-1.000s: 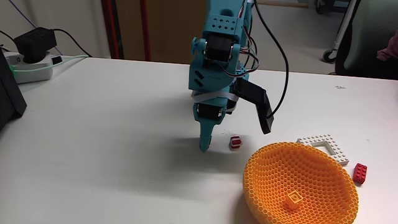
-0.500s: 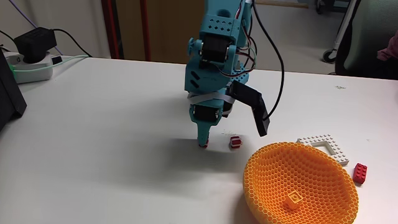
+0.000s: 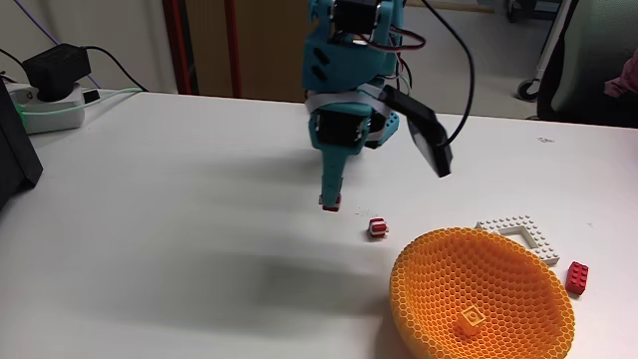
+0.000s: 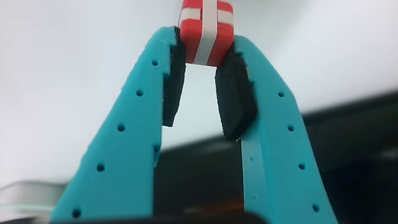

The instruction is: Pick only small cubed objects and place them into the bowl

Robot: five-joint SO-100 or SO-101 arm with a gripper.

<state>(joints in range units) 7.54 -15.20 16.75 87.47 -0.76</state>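
- The jaws (image 4: 206,37) are closed tight on a red-and-white striped cube (image 4: 206,32), pinched at the very tips between the black pads (image 4: 235,93); in the fixed view the same cube shows as a small red spot at the tip of the teal arm (image 3: 330,205).
- A second ago those tips were down at the surface (image 3: 179,199); they have since risen, and the cube now hangs clear above it. So the pick looks to have succeeded, and the carry to the bowl is the step in hand.
- The second striped cube (image 3: 378,228) rests on the surface just right of and below the held one in the fixed view, where it lay before.
- The bowl (image 3: 518,269), orange honeycomb mesh, sits lower right, with an orange-yellow cube (image 3: 470,321) already inside near its bottom.
- Beyond the bowl lie a white studded plate (image 3: 534,233) and a red brick (image 3: 577,277), neither one cubed.
- The grip is shallow, so the cube could slip out during a quick swing.
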